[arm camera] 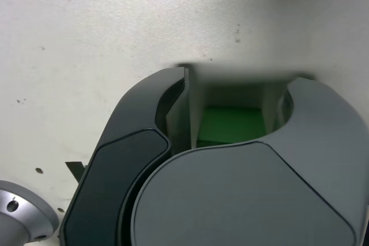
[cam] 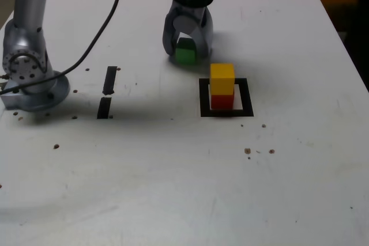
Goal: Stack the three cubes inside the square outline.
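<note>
Straddles green cube with gripper; cannot tell if clenched or loose.
Shows yellow cube stacked on red cube inside black square outline, with green cube outside, toward the exterior view's left.

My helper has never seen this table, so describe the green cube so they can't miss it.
On the pale table, find the black square outline. Just beyond it, toward the exterior view's left, the green cube sits between the gripper's fingers. It is outside the outline, unlike the yellow cube stacked on the red one.
</note>
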{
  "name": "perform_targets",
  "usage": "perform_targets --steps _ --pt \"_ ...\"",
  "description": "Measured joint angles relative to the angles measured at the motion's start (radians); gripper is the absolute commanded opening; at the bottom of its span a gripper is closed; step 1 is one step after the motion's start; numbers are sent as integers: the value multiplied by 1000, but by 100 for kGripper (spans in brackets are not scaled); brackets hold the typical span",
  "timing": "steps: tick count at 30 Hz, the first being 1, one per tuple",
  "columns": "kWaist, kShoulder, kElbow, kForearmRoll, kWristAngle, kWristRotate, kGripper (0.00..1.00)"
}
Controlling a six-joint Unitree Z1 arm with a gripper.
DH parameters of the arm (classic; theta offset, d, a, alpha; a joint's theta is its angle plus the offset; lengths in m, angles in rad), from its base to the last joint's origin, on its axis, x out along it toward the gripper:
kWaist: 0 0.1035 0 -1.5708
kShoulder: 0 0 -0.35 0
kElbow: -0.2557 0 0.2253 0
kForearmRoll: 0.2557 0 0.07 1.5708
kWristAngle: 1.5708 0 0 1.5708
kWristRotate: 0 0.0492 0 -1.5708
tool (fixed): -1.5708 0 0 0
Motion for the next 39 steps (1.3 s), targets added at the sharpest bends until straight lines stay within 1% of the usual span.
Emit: perform_targets --steps 3,7,8,10,11,13,15,17,19,21,22,23,25,27,28,30,31,35,39 --pt "0 10 -3 -1 -23 16 20" --pt "-2 5 -14 25 -40 23 19" --pt "-5 0 -18 36 -44 23 19" --pt "-17 -28 -40 87 -55 16 19" --pt "-27 -46 -54 115 -57 8 19" --pt "-71 -94 -112 200 -57 -33 19" --pt "-139 -147 -182 275 -42 -111 19" --pt "-218 -170 -262 356 -31 -183 19" --pt "-282 -154 -341 442 -27 -228 19" --pt "-347 -117 -413 516 -12 -306 19" --pt "-364 -108 -432 538 -9 -327 19" --pt "-388 -96 -473 579 -2 -373 19" --pt "-391 -98 -537 637 6 -402 19" --pt "-391 -103 -586 648 11 -423 19" --pt "-392 -104 -586 645 6 -431 19" --pt "-396 -90 -570 642 -18 -445 19" --pt "-402 -69 -570 643 -30 -464 19" --pt "-407 -29 -580 640 -45 -531 19" --pt "-415 -4 -579 630 -47 -582 19"
